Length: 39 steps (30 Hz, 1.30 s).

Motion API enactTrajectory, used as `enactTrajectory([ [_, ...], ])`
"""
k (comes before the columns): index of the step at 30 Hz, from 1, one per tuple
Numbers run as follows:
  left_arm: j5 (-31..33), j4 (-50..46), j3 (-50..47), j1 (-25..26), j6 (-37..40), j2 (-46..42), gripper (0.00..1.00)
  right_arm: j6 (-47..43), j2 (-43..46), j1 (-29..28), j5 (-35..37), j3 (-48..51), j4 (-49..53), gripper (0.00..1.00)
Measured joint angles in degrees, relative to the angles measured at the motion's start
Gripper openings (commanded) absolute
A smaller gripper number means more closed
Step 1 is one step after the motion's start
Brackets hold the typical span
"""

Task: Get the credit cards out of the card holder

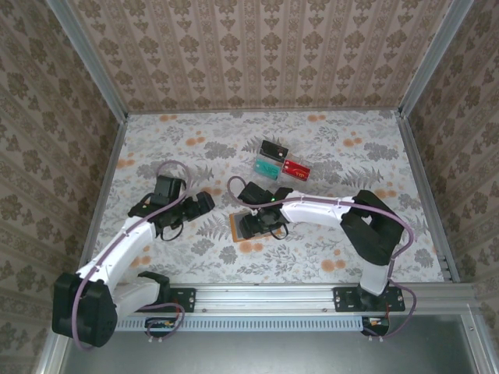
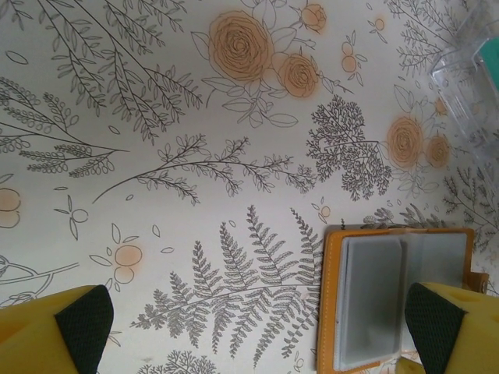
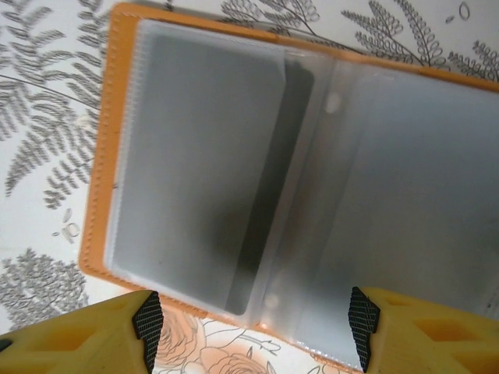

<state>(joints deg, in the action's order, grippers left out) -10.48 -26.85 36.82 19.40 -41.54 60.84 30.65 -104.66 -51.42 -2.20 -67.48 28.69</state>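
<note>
Card holder (image 3: 257,179) lies open flat; pockets look empty. Black card (image 1: 273,147), teal card (image 1: 267,166), red card (image 1: 296,169) sit in clear tray (image 2: 468,70) beyond holder. R gripper (image 3: 253,343) above holder, jaws apart, gripping nothing. L gripper (image 2: 257,327) left of holder, wide open. Extraction appears done.

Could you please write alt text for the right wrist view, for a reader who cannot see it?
An orange card holder lies open on a floral tablecloth, its greyish clear pockets looking empty. The right gripper is over it, yellow jaws with black pads spread wide at the bottom corners, holding nothing.
</note>
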Motion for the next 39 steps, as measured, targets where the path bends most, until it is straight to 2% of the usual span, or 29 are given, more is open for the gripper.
enactTrajectory([
  [5,-4.13,0.28,0.09,0.00,0.00,1.60,1.00,1.07,-0.35,0.00,1.44,0.00,0.17,0.64],
  [10,-9.16,1.66,1.20,0.50,-0.02,4.04,0.94,2.34,-0.42,0.26,3.52,1.03,0.17,0.56],
  [18,-12.35,5.68,2.60,5.31,-2.58,9.55,0.77,4.17,-1.11,0.37,5.51,1.33,0.42,0.49],
  [24,-14.14,10.21,2.60,9.66,-6.01,13.38,0.57,4.79,-1.16,0.37,6.32,1.70,0.22,0.45],
  [28,-15.80,13.70,2.58,10.86,-8.04,16.31,0.51,5.22,-1.14,0.42,6.40,1.92,0.04,0.44],
  [39,-18.34,20.28,2.60,12.94,-10.62,24.50,0.48,5.51,-0.59,0.79,6.27,3.02,-1.27,0.42],
])
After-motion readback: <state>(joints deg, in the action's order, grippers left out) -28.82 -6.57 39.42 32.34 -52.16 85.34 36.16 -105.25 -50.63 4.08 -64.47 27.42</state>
